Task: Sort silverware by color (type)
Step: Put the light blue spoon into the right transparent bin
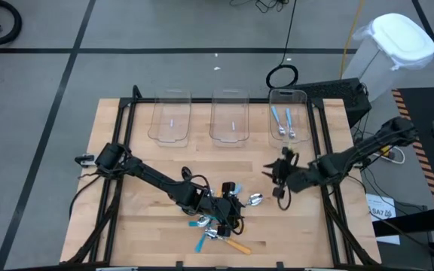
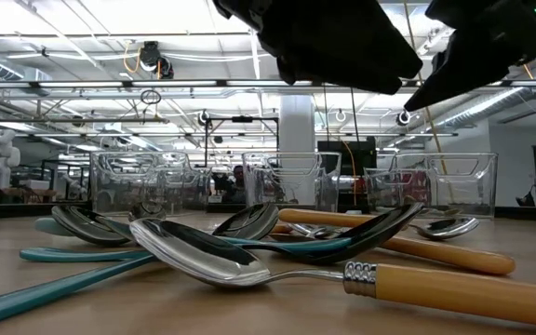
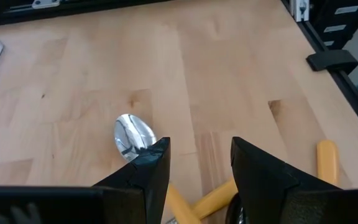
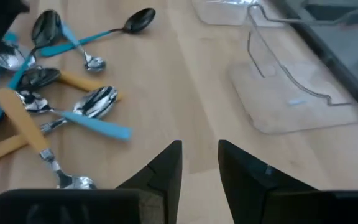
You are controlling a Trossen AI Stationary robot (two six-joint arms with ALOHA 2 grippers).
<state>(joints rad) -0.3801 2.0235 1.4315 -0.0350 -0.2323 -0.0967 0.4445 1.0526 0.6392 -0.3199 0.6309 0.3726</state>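
3 clear bins [image 1: 229,117] sit in a row at the table's far edge; the right one holds 2 light-blue spoons [image 1: 283,122], long axes running near-to-far, bowls toward the near side. Spoon pile [image 1: 221,226] lies tangled near the front edge, handles crossing every way. Left gripper [image 1: 232,202] hangs over the pile, jaws parted, nothing held. Right gripper [image 1: 271,172] sits btwn pile & right bin, jaws slightly apart, empty. Bare wood mid-table.
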